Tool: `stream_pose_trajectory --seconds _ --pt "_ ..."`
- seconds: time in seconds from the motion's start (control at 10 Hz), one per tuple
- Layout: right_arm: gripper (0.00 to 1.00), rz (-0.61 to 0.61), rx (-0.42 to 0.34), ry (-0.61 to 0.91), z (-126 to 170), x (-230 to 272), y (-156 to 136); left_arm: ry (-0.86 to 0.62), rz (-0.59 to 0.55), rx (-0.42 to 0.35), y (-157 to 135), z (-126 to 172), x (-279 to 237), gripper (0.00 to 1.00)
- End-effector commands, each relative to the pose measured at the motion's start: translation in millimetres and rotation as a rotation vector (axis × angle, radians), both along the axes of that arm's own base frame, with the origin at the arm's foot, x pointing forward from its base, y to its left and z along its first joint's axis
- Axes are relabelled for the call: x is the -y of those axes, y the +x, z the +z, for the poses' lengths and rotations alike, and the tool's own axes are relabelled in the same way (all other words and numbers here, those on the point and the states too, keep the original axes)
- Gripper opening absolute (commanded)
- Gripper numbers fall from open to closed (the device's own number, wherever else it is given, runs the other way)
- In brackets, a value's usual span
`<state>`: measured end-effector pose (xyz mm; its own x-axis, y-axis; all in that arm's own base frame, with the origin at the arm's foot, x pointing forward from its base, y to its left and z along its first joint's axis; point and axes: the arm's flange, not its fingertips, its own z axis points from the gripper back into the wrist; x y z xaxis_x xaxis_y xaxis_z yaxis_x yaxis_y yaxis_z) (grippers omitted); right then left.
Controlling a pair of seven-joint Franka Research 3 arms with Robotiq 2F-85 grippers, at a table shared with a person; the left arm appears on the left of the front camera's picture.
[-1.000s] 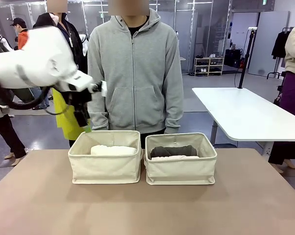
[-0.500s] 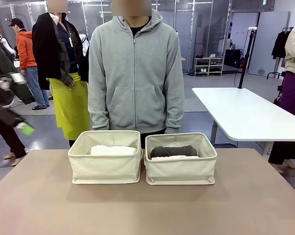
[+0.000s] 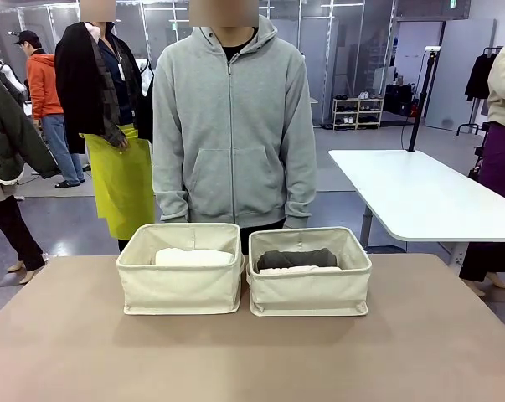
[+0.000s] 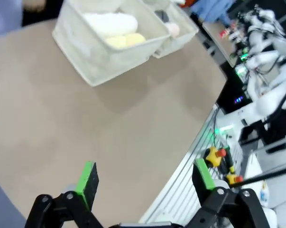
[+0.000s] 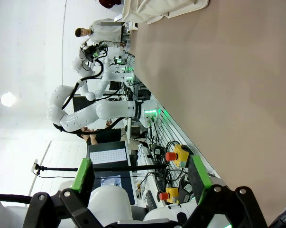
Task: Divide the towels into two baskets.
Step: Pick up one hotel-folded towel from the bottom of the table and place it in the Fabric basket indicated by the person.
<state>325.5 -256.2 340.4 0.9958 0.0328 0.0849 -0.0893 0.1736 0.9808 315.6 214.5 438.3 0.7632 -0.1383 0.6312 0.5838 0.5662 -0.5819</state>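
Two cream baskets sit side by side, touching, at the far middle of the table (image 3: 68, 335), just in front of the person in the grey hoodie (image 3: 233, 126). Taking the left basket (image 3: 182, 268) as the landmark: inside it lie a white towel (image 3: 193, 256) and, as the left wrist view shows, a pale yellow towel (image 4: 126, 41) tucked against it on the side nearer the robot. The right basket (image 3: 309, 270), touching the landmark's right wall, holds a dark grey towel (image 3: 296, 258) with a paler roll in front of it; the left wrist view shows a pale pink end (image 4: 171, 30) there.

With two rolls in each basket and none lying loose on the table in view, the split looks finished, which would explain why both arms are well away from the baskets.

The left gripper (image 4: 145, 178) hangs above the near table edge, well back from the landmark basket, its green pads spread wide with nothing between them. The right gripper (image 5: 142, 175) is likewise spread wide and empty, near the table's edge, far from the baskets.
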Motion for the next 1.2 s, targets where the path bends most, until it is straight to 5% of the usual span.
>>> stream_pose_trajectory --seconds 0.0,0.2,0.3,0.4,1.1 --pt "1.0 -0.001 0.001 -0.01 1 -2 -2 -0.134 0.047 0.017 -22 -25 -22 1.0" --pt "1.0 -0.001 0.001 -0.01 1 -2 -2 -0.196 0.058 0.003 -32 -51 -40 1.0" --pt "1.0 -0.001 0.001 -0.01 1 -2 -2 -0.166 0.034 -0.1 -32 -64 -46 1.0" --pt "1.0 -0.001 0.001 -0.01 1 -2 -2 -0.15 0.079 -0.024 -42 -49 -34 1.0" --pt "1.0 -0.001 0.001 -0.01 1 -2 -2 -0.15 0.079 -0.024 -42 -49 -34 1.0"
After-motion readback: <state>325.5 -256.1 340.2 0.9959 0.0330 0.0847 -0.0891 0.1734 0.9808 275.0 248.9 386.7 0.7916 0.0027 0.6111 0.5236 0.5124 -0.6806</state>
